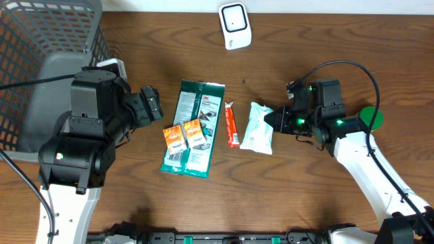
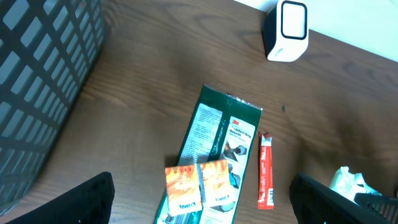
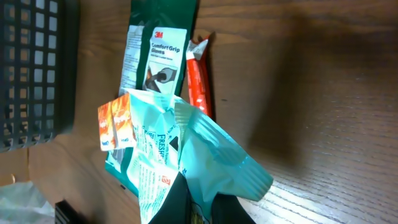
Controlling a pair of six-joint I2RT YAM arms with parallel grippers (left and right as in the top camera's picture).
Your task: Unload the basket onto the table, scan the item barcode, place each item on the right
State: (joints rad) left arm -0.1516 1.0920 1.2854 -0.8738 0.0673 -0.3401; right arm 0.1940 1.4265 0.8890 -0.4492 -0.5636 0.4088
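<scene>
A pale teal wipes packet (image 1: 258, 127) is held up right of the table's middle, and my right gripper (image 1: 276, 120) is shut on its right edge. In the right wrist view the packet (image 3: 193, 149) crumples upward from the black fingers (image 3: 186, 202) pinching it; no barcode shows on it. The white barcode scanner (image 1: 234, 26) stands at the table's far edge, also visible in the left wrist view as the scanner (image 2: 286, 30). My left gripper (image 1: 150, 105) hovers open to the left of the packages, with nothing between its black fingers (image 2: 87, 199).
A green 3M package (image 1: 194, 129) lies mid-table with two orange sachets (image 1: 184, 135) on it. A red stick pack (image 1: 232, 123) lies between it and the teal packet. A grey mesh basket (image 1: 47, 34) fills the far left corner. A green disc (image 1: 372, 116) sits at the right.
</scene>
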